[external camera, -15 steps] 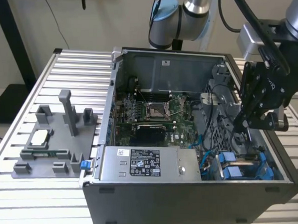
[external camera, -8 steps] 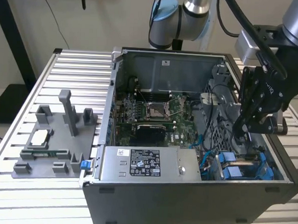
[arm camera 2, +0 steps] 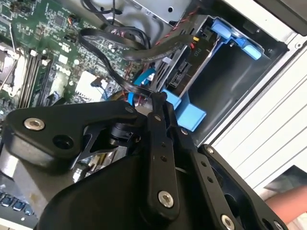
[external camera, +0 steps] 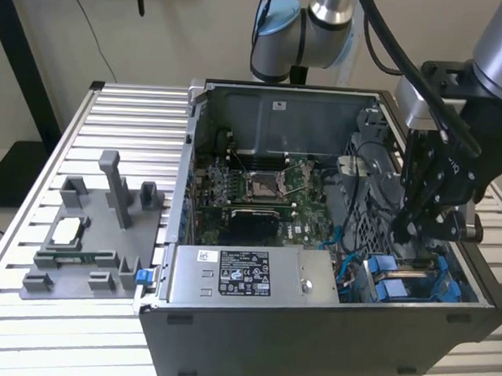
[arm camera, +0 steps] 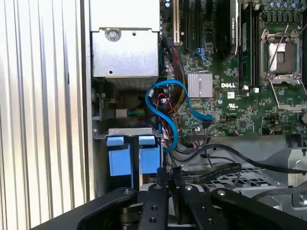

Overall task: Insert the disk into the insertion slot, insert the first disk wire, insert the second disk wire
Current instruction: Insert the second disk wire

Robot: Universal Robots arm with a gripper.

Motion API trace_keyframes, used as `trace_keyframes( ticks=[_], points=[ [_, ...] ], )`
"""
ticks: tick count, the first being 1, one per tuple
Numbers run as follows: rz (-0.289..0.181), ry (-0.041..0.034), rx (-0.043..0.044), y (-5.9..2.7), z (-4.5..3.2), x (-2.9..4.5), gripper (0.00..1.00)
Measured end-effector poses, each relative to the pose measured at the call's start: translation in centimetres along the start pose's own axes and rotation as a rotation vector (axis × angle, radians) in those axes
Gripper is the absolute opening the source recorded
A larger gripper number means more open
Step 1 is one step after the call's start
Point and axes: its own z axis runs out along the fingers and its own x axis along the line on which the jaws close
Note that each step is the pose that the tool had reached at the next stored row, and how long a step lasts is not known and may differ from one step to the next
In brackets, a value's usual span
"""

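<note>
The disk sits in the insertion slot of the grey drive cage, its connector end facing the motherboard. Its blue carrier frame shows at the cage's edge. In the first wrist view, the carrier's blue tabs lie just beyond my fingertips. My gripper hangs inside the case over the cage, at the exterior view's right, close to the disk's connector end. A black flat disk wire runs into my fingertips, which look shut on its end. My gripper is black, with linkage arms.
The open computer case stands on a slatted metal table. Inside are the green motherboard, a silver power supply and a looping blue cable. A grey fixture tray lies on the exterior view's left.
</note>
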Motion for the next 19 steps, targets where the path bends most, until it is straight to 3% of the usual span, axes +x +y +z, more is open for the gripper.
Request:
trace_keyframes(
  ticks=[5,11,13,17,19],
  points=[
    [-0.032,0.0009,0.0066,-0.06,0.40,0.31,0.00],
    [-0.060,0.0010,0.0427,-0.09,0.56,0.82,0.00],
    [-0.061,0.0008,0.0514,-0.11,0.66,1.23,0.00],
    [-0.062,0.0005,0.0604,-0.16,1.15,1.64,0.00],
    [-0.063,0.0005,0.0762,-0.17,1.21,1.57,0.00]
  ],
)
